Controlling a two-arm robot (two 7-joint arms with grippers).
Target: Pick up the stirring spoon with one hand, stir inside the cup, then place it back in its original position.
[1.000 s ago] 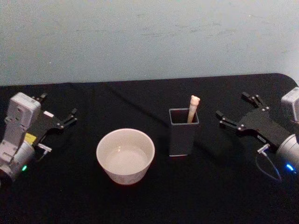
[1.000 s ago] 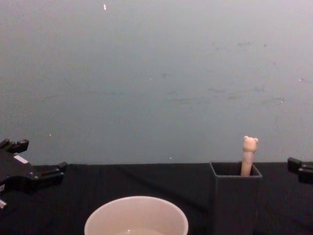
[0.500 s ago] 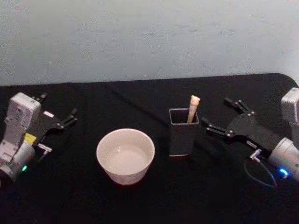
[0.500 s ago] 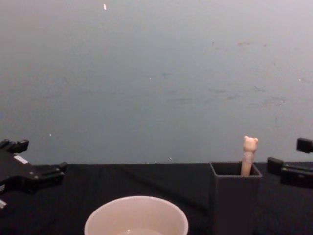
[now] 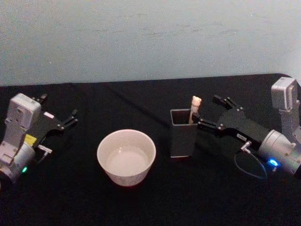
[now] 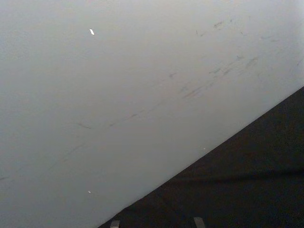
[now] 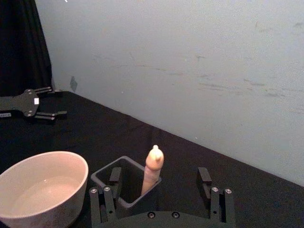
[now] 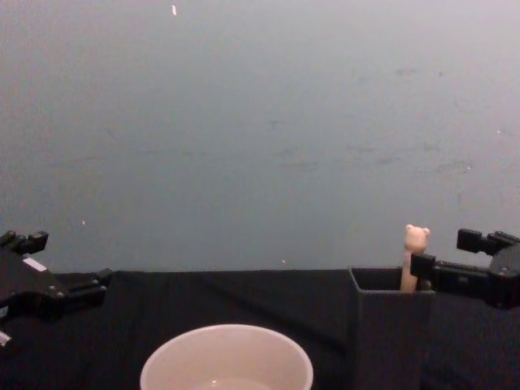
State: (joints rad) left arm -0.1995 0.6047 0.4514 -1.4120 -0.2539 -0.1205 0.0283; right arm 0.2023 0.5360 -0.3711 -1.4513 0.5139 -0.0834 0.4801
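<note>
Spoon: the spoon [image 5: 194,109] stands in the grey holder [image 5: 182,141], leaning on the right back corner, with its bear head clear above the rim. Its bowl is hidden inside.
Spoon from the side: in the chest view the spoon [image 8: 414,256] pokes up at the right of the holder [image 8: 390,341].
Right gripper: we see the right gripper [image 5: 208,111] just right of the holder, at the height of the spoon's top, fingers spread apart and clamped on nothing.
Right gripper up close: in its own wrist view the right gripper [image 7: 159,175] faces the holder [image 7: 129,176], and the spoon [image 7: 153,168] lines up in the gap between the fingers (we cannot tell how near the tips come to it; no contact shows).
Chest view of it: the right gripper [image 8: 441,252] has one fingertip just beside the bear head.
Cup: the cup [image 5: 126,179] sits left of the holder, near it but apart, with a little clear liquid in it.
Left gripper: the left gripper [image 5: 59,106] rests at the table's [image 5: 141,94] left side, well apart from the cup, fingers spread and holding nothing.
</note>
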